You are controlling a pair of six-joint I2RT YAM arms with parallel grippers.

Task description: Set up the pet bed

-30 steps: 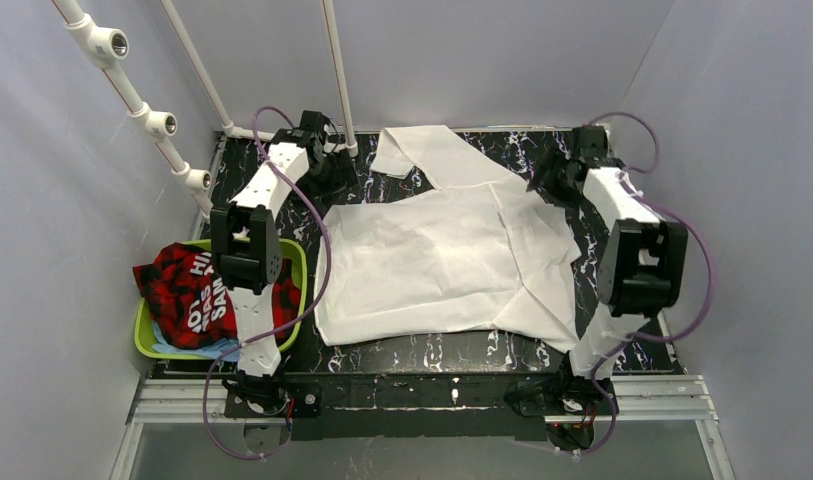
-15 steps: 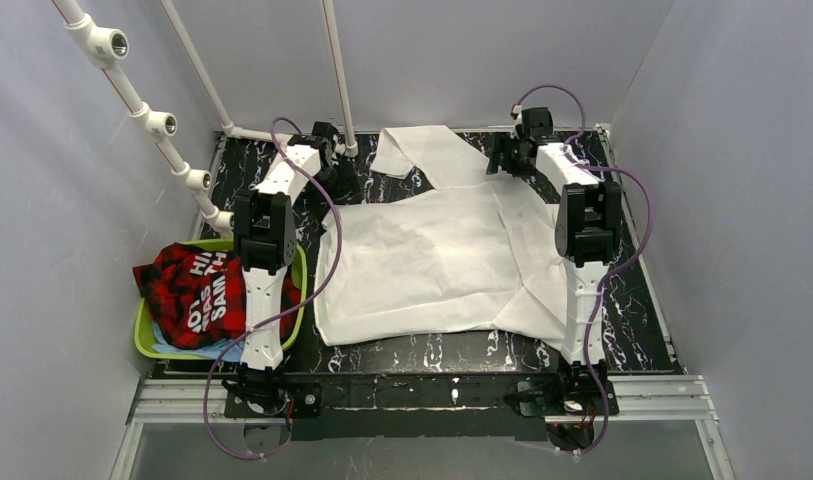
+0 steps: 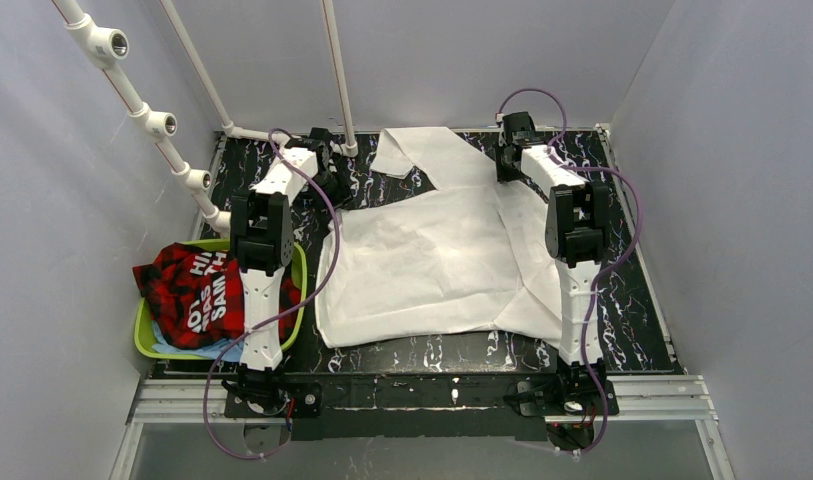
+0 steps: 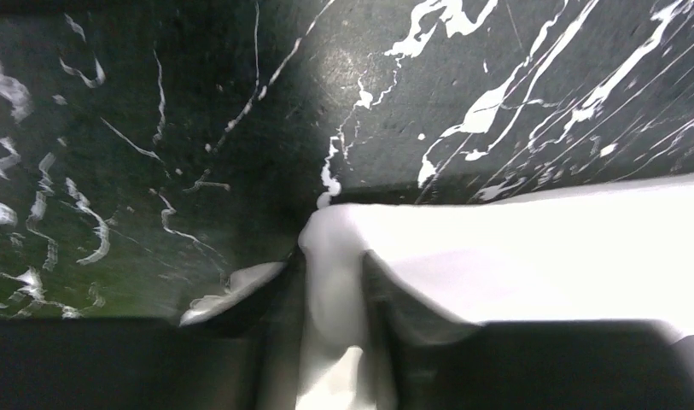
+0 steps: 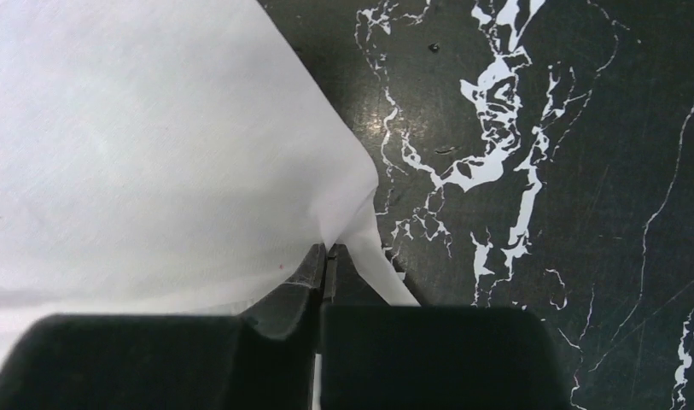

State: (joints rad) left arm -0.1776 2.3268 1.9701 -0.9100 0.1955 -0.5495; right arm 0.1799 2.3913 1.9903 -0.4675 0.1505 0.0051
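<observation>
Lime-green plastic marks the far left: a basket [image 3: 140, 338] sits beside the lower links of the left arm. A red plaid garment [image 3: 192, 285] with white lettering is heaped in it and spills over the rim, with a pale blue cloth [image 3: 187, 349] showing under it. Above the basket, white pipes [image 3: 142, 105] slant up the left wall.

The left arm reaches to the far left corner of the table [image 3: 432, 350], whose top is black with white veins. There the left claw [image 4: 326, 290] is clenched on a corner of the white sheet [image 3: 422, 260]. In the wrist view the fabric is bunched into a narrow ridge between the two dark fingers [image 4: 394, 333], and the rest runs off to the right.

The sheet lies wrinkled across the middle of the table. A flap stretches to the far edge at the centre, and a diagonal fold lies on the right side. A strip of bare marble shows along the near edge.

The right arm stretches toward the far edge, just right of the flap. The right claw [image 5: 326, 260] is clamped on the sheet's edge, a pointed fold drawn into its closed tips, with bare marble to the right.
</observation>
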